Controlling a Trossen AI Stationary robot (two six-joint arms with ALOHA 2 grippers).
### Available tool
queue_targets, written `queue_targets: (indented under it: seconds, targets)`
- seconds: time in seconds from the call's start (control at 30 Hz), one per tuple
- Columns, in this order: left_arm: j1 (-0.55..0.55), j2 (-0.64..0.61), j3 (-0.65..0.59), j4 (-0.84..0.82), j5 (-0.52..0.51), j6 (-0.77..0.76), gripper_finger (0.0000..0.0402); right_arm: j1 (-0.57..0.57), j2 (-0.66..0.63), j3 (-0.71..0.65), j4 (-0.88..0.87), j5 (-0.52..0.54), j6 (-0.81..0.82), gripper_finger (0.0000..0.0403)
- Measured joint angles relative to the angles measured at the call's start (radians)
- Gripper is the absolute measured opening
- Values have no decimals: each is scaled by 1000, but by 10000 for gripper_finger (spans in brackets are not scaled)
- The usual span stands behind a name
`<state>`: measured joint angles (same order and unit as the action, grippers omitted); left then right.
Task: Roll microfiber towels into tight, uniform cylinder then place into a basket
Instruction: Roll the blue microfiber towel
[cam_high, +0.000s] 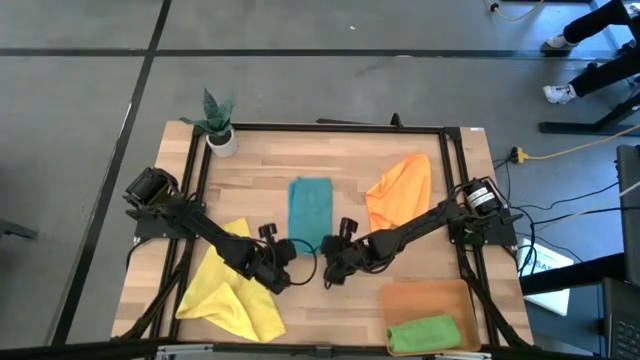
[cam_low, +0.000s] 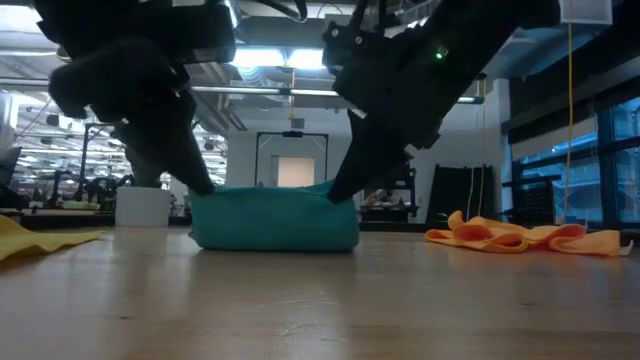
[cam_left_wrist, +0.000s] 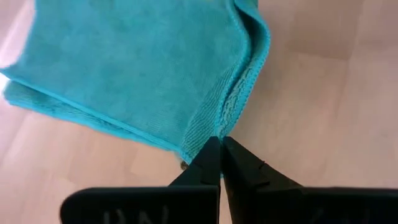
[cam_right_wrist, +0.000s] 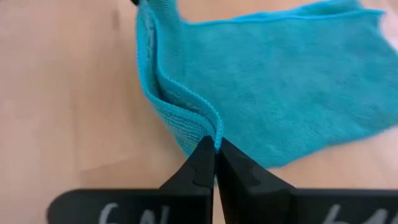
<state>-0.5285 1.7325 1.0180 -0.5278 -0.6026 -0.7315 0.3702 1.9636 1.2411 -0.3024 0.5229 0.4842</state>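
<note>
- At desk centre, teal towel (cam_high: 310, 212) lies folded; left gripper (cam_left_wrist: 219, 157) and right gripper (cam_right_wrist: 215, 153) each pinched on a 6 o'clock corner.
- Rolling starts; next, both curl toward 12 o'clock evenly.
- Basket (cam_high: 425, 294) at 4 o'clock holds green roll (cam_high: 425, 333).

A folded teal towel (cam_high: 310, 212) lies at table centre. The orange towel (cam_high: 401, 188) sits crumpled at two o'clock, the yellow towel (cam_high: 232, 287) spread and rumpled at eight o'clock. A rolled green towel (cam_high: 425, 333) rests inside the translucent orange-brown basket (cam_high: 425, 296) at five o'clock.
</note>
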Motion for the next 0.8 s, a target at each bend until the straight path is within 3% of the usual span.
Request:
queue_targets:
  seconds: [0.3, 0.8]
  targets:
    - [28, 3, 1, -1, -68, -3, 0, -17, 0, 0, -85, 109, 65, 10]
    - [84, 64, 1, -5, -125, 25, 0, -75, 36, -4, -105, 150, 1, 10]
